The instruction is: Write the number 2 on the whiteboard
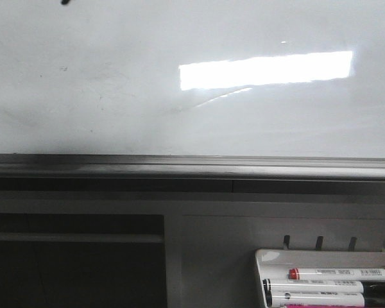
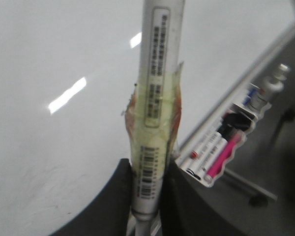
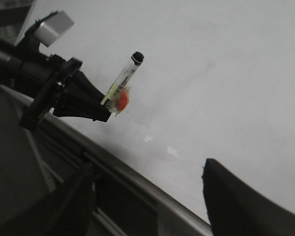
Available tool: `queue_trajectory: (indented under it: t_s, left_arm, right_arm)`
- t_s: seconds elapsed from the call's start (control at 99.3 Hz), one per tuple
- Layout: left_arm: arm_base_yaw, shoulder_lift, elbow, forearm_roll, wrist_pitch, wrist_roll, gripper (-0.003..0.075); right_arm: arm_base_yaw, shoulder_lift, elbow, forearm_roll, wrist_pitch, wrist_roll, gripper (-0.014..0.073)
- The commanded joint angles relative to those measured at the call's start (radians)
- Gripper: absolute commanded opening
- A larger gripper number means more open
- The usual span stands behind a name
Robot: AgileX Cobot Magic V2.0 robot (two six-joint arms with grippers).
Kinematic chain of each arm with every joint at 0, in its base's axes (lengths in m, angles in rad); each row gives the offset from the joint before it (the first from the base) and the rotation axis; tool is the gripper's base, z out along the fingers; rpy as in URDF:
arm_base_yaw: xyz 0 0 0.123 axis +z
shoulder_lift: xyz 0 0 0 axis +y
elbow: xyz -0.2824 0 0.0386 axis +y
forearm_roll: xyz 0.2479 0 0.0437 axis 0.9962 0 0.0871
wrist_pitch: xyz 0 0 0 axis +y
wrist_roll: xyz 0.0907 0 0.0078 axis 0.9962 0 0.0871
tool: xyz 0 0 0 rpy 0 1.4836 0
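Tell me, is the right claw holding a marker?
No, the right claw stands open and empty before the whiteboard; the marker sits in the left claw.

White board, grey frame, bright marker caps

The whiteboard (image 1: 115, 96) is glossy white with faint grey smudges and a bright white rectangular glare; its edge (image 1: 192, 165) is grey metal, with dark grey panels beneath. The tray (image 1: 269, 260) is white and holds white-barrelled markers: one with a red cap (image 1: 343, 273), others with black ends, and a pink one (image 2: 221, 157) in the left wrist view. The marker (image 2: 155, 98) between the left gripper's (image 2: 145, 191) black fingers (image 2: 115, 196) is silvery white with black printed text and a barcode, wrapped in yellowish translucent tape edged orange. In the right wrist view it has a black tip and an orange-red patch. The right gripper's fingers (image 3: 236, 196) are black.
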Motion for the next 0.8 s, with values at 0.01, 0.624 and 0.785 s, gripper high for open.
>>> queue_trajectory:
  t_s: [0.01, 0.624, 0.785]
  left_arm:
    - [-0.063, -0.097, -0.035, 0.021, 0.124, 0.229, -0.002]
    - [-0.116, -0.195, -0.035, 0.125, 0.18, 0.293, -0.002]
    - [-0.116, -0.195, -0.035, 0.125, 0.18, 0.293, -0.002]
  right_arm:
    - [-0.006, 0.133, -0.121, 0.123, 0.072, -0.141, 0.0421]
    - [0.448, 0.4, -0.167, 0.1, -0.051, -0.3, 0.0419]
    - [0.599, 0.48, -0.167, 0.088, -0.228, -0.3, 0.0419]
